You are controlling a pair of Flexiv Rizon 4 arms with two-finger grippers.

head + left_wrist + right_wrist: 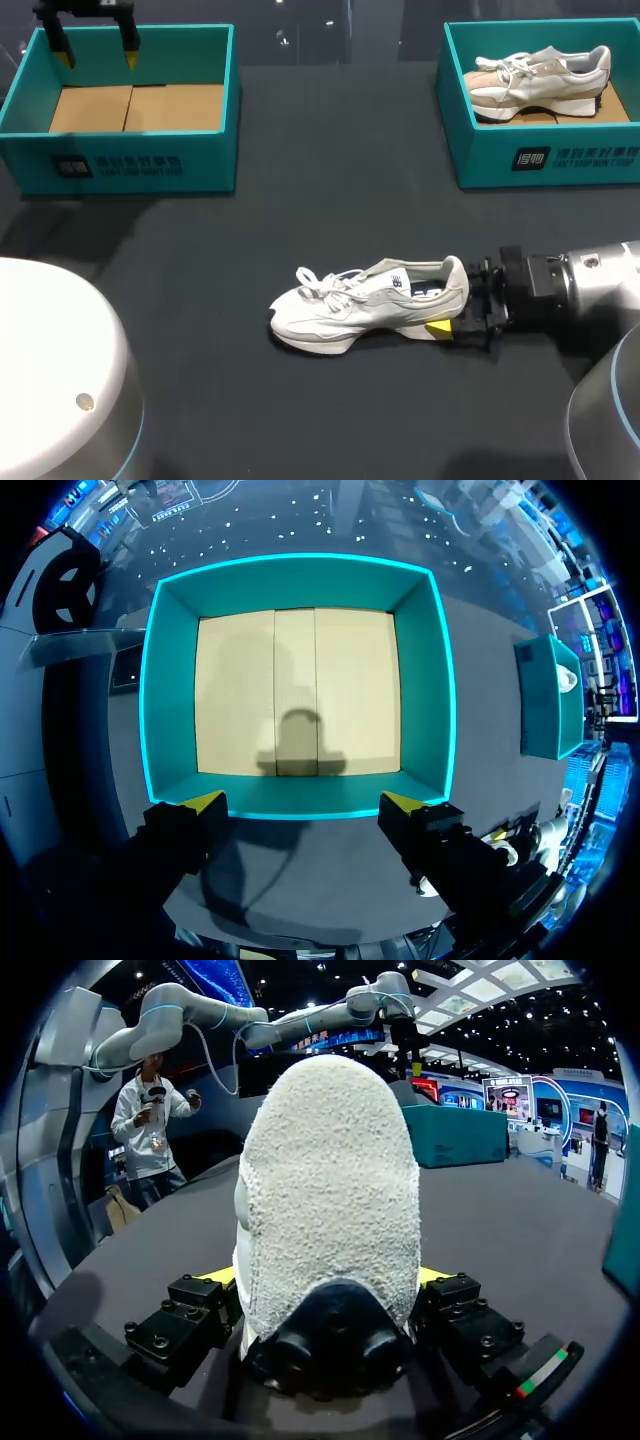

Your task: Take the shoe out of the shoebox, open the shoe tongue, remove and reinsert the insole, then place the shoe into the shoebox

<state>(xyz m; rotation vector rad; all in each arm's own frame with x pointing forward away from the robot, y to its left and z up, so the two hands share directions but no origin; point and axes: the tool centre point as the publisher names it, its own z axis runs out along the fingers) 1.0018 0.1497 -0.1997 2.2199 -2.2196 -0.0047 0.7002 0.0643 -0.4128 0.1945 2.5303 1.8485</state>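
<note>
A white and grey shoe (370, 300) stands upright on the dark table, toe to the left. My right gripper (450, 303) is at its heel, one yellow-tipped finger on each side, shut on it. In the right wrist view the fuzzy heel (330, 1180) fills the space between the fingers of that gripper (325, 1280). An empty teal shoebox (130, 165) with a cardboard floor sits at the back left. My left gripper (97, 55) hangs open above its near side, and in its own view this gripper (305, 805) looks down into the shoebox (300, 580).
A second teal shoebox (550, 160) at the back right holds another white shoe (540, 80); this box (548, 700) also shows beside the empty one in the left wrist view. Dark table lies between the two boxes and in front of the shoe.
</note>
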